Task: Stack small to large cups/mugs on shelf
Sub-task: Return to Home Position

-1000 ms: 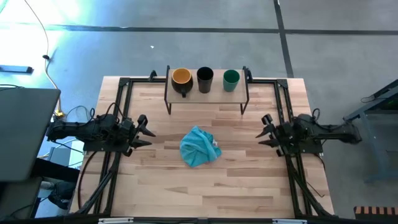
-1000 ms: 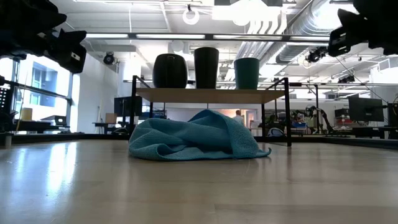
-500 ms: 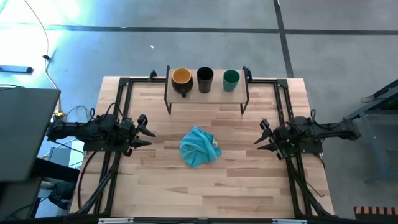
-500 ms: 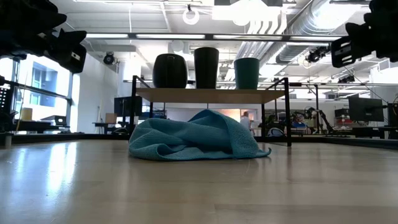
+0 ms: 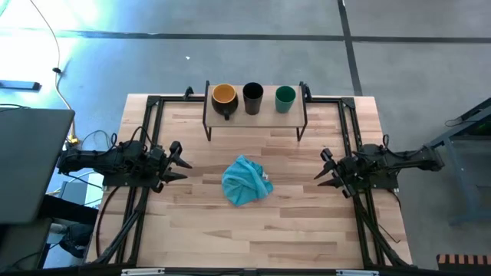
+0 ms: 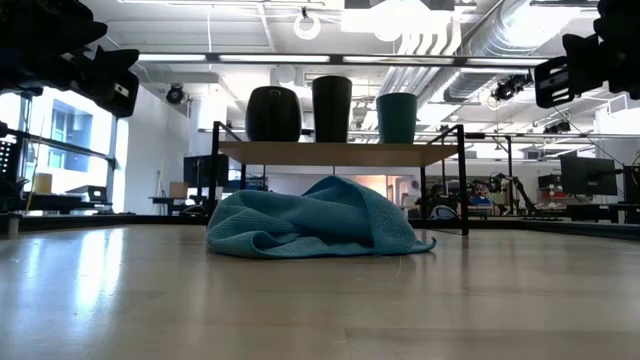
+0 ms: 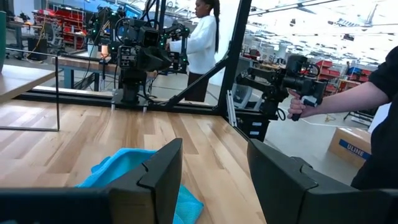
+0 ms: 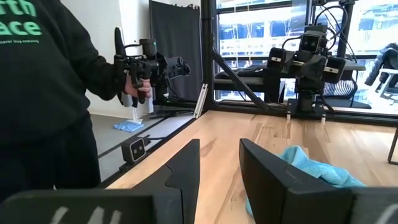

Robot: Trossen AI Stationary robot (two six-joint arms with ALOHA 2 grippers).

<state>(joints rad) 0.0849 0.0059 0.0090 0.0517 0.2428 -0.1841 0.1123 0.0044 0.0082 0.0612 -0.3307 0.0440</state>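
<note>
Teal cloth [image 5: 247, 182] on a wooden table [image 5: 230, 238], people beyond.
Heaped at the centre; grey panel [image 5: 31, 165] off the edge at 9 o'clock, cable [image 5: 57, 69] on the floor toward 10 o'clock; person in white [image 7: 202, 43] far off, person in black [image 8: 43, 93] gripping a handheld rig [image 8: 146, 62].

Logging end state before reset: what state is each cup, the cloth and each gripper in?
green cup: upright on shelf, right-arm end
black cup: upright, middle of shelf
mug: upright, left-arm end
teal cloth: crumpled on table, in front of shelf
left gripper: open, empty, at table's left edge
right gripper: open, empty, at table's right edge
</note>
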